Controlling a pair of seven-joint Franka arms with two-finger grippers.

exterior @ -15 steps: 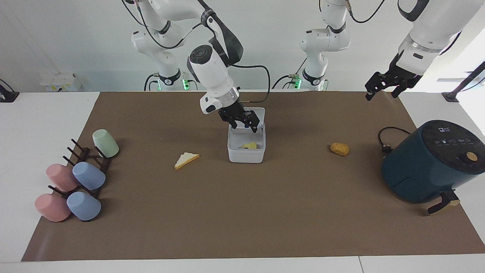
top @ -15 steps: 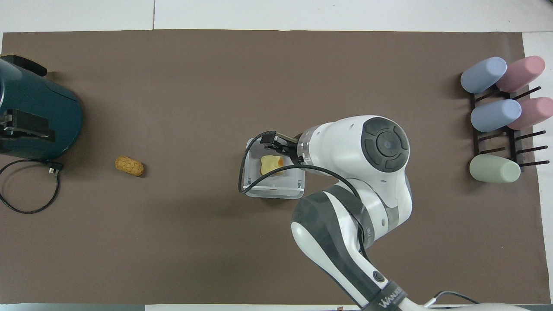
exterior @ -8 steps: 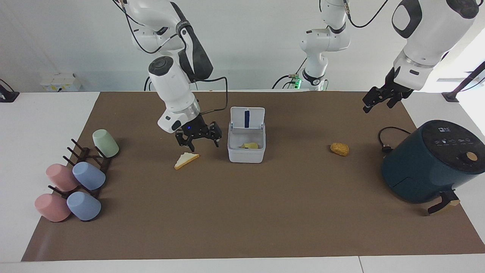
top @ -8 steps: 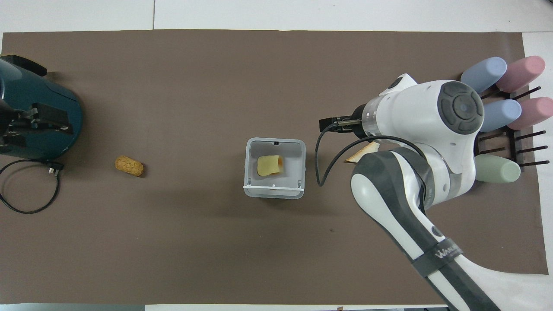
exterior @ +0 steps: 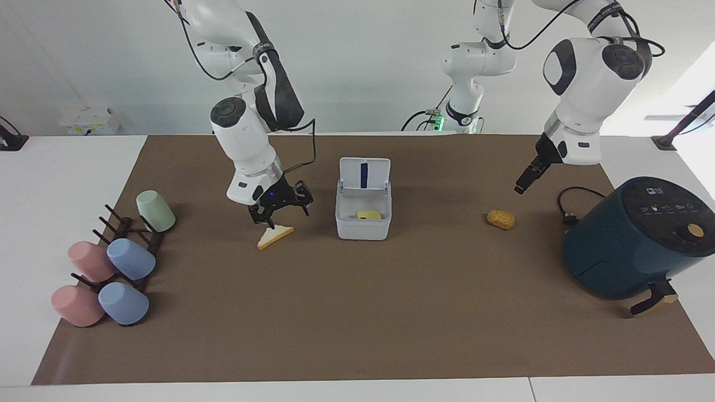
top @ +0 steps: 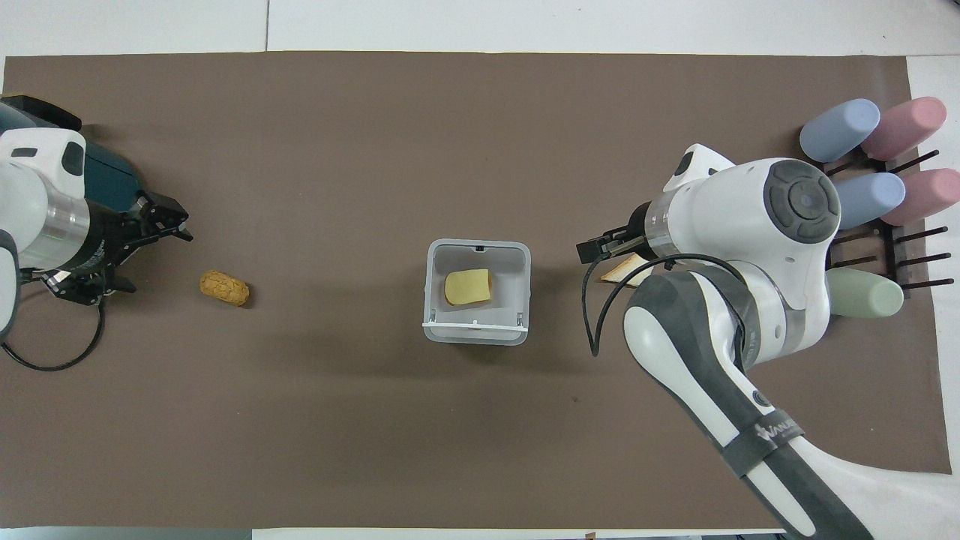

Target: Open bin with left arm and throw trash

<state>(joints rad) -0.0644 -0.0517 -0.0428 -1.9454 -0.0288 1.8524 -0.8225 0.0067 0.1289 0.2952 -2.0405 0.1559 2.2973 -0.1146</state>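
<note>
- Cups (exterior: 111,262) sit on a rack (exterior: 125,231) at the right arm's end of the table.
- Right gripper (exterior: 278,211) hangs over the bread (exterior: 275,236), at the slice's 12 o'clock in the facing view. Jaws spread wide, one fingertip in line with the slice's upper edge in that view; I cannot tell whether it touches. It holds nothing.
- Bread lies on the mat (exterior: 357,312), beside the bin (exterior: 363,223) toward the right arm's end; from overhead only a corner (top: 624,271) shows under the wrist.
- Bin stands mid-mat with its lid (exterior: 364,173) upright, blue strip facing out. The cheese (top: 468,287) lies inside.
- Nugget (exterior: 500,219) lies on the mat between bin and air fryer (exterior: 637,240).
- Left gripper (top: 127,251) is raised, at the nugget's 1 o'clock in the facing view. Overhead, its jaws stand wide apart and empty.
</note>
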